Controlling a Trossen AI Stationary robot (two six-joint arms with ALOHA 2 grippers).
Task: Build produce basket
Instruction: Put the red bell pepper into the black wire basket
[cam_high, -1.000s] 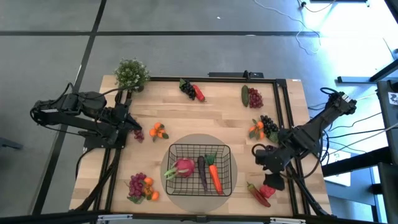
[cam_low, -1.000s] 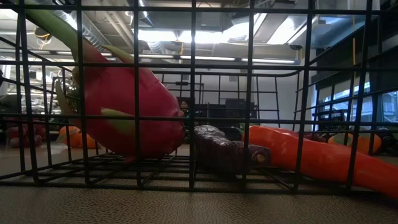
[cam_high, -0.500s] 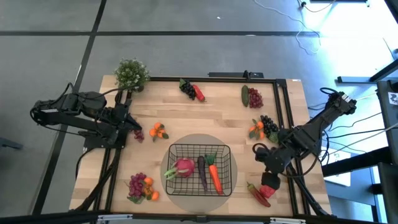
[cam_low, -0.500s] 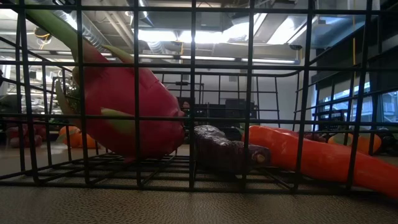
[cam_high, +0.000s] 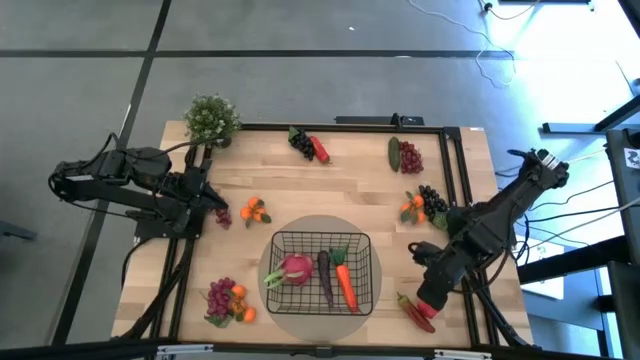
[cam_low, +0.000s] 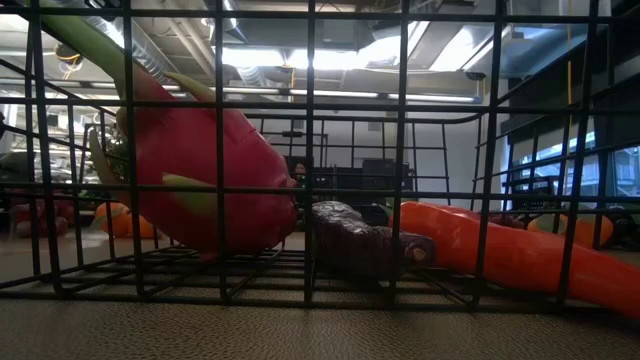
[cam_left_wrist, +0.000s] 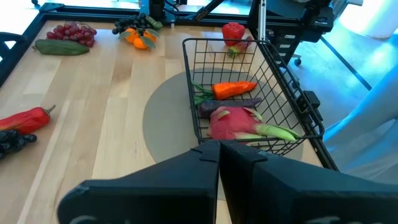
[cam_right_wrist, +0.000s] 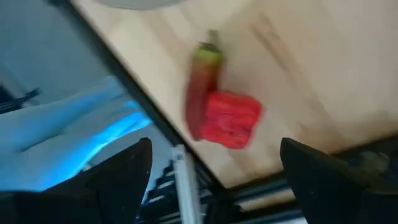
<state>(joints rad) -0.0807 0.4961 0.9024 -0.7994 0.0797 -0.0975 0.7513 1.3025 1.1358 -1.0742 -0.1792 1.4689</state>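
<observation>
A: The right gripper (cam_high: 428, 296) hangs with its 2 fingers (cam_right_wrist: 118, 171) spread wide and nothing between them, over the near right corner of the table (cam_high: 340, 190), right above the red peppers (cam_right_wrist: 224, 115).

B: And the other one?

A: The left gripper (cam_high: 213, 199) waits at the left side of the table, jaws pressed together and empty.

B: How will those peppers handle?

A: They look like light, hard toy pieces with a glossy skin, so probably slippery. There are 2: a blocky bright one and a long dark one with a green stem, lying touching. The blocky one's flat sides seem the safest place to pinch; the long one would likely roll unless it is taken across its middle.

B: Where does it all go?

A: Into the basket (cam_high: 320, 271), which sits on a grey round mat at the near middle. It already holds a pink dragon fruit (cam_high: 296, 268), a dark eggplant (cam_high: 325, 276) and a carrot (cam_high: 345, 286). The rest of the produce lies scattered on the wood, such as the oranges (cam_high: 255, 211) and a cucumber (cam_high: 393, 151).

B: What is hard to see?

A: From above, the gripper covers most of the blocky pepper. The right wrist view is smeared, so where 1 pepper ends and the other begins is uncertain. The low view looks through the basket's wires and shows neither arm.
</observation>
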